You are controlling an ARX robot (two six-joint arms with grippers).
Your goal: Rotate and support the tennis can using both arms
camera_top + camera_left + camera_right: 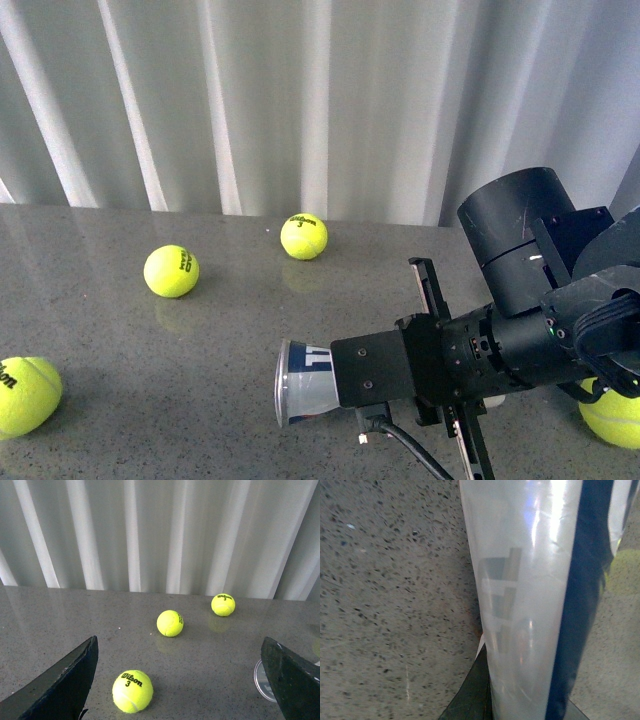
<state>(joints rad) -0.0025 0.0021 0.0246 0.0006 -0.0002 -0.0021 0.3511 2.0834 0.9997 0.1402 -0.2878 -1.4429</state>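
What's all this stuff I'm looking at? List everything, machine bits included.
Clear plastic tennis can with white-and-navy label and silver rim: one, lying on its side on the table, front right of centre.
Fuzzy yellow tennis balls: five, loose on the table: far centre, left of that, left edge, right edge, behind the right arm.
Grey speckled table: one, under everything.
White pleated backdrop: one, behind the table.
Bulky black right arm: one, reaching in from the right; its right claw is closed around the can.
Black left claw: one, open and empty above the table, seen only by its wrist camera.
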